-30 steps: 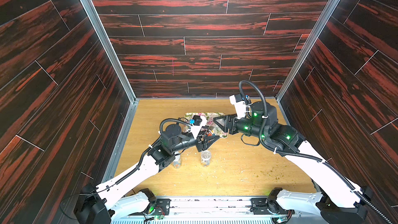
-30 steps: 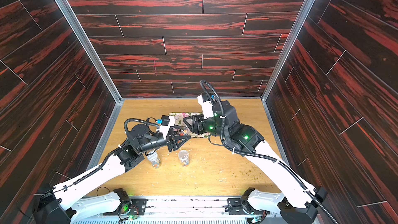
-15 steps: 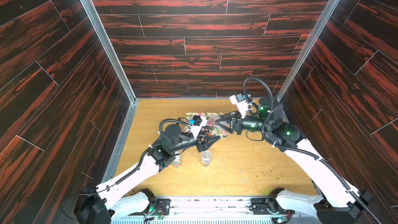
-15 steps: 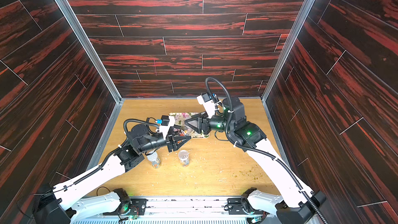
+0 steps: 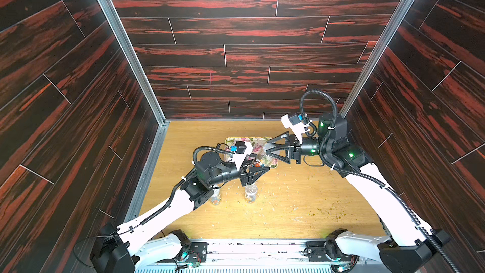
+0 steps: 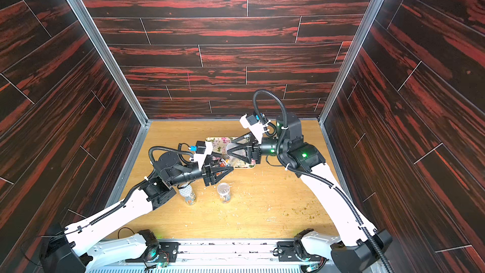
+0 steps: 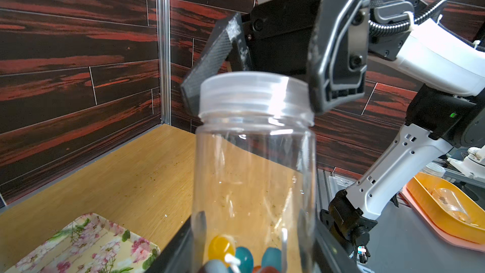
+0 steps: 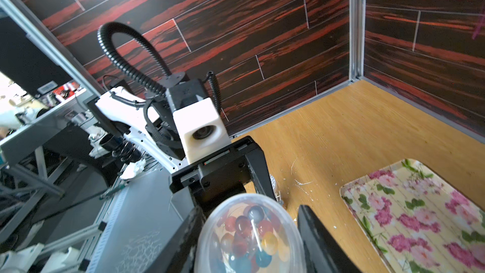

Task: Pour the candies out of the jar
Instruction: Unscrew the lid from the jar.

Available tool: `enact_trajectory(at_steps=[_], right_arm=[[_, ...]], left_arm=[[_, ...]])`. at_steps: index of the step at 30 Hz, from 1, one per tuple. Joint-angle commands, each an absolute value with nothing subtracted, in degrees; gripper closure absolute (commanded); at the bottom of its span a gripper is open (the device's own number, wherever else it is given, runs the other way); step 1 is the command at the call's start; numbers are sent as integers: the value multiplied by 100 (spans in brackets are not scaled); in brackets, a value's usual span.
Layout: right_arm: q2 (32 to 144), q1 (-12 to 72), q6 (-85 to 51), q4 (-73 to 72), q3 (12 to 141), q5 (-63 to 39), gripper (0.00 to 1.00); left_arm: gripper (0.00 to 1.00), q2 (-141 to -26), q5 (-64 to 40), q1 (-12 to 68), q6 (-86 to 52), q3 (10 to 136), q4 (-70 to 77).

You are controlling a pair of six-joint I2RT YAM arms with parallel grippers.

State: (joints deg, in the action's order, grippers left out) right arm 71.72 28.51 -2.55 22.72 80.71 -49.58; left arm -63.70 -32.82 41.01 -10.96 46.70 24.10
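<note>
Candies [image 8: 246,235] pile at one end of the lidded jar [image 7: 254,179], held off the bench [image 5: 288,206] near the tray [image 5: 237,141].
Left end effector [image 5: 265,170] clamps the jar's candy end, its fingers cut off in the wrist view. Right end effector [image 5: 267,149] pinches the lid [image 7: 254,93]. The jar body is barely legible in both top views.

Top views: high, far, looking down over the whole table [image 5: 262,219].
Left wrist: close along the jar [image 7: 253,179], toward its lid [image 7: 253,93].
Right wrist: close on that lid [image 8: 249,232], facing the opposite way.
</note>
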Motion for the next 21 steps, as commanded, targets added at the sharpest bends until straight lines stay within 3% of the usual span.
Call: enact_trajectory(at_steps=[1,4,10,15,16,21], right_arm=[[7285,2638,704,2222,8356,-5106,60],[7380,2611,750,2385,8520,-5036,57],[7219,2608,242,2196,8331,-5110,27],[6921,2610,-38,2023,8033,-4968,10],[6898,2610,-66,2072,8033,-4882,2],[6823,2610,-762,2332,8155,-4223,1]], left_arm=[[63,-6300,-3237,4021,-1397,4745,2558],[63,-6302,-3221,4023,-1402,4745,2566],[63,-6311,-3192,4025,-1410,4703,2608],[63,-6311,-3188,4023,-1407,4693,2615],[63,-6311,-3182,4021,-1398,4692,2617],[63,-6302,-3147,4025,-1333,4715,2572]])
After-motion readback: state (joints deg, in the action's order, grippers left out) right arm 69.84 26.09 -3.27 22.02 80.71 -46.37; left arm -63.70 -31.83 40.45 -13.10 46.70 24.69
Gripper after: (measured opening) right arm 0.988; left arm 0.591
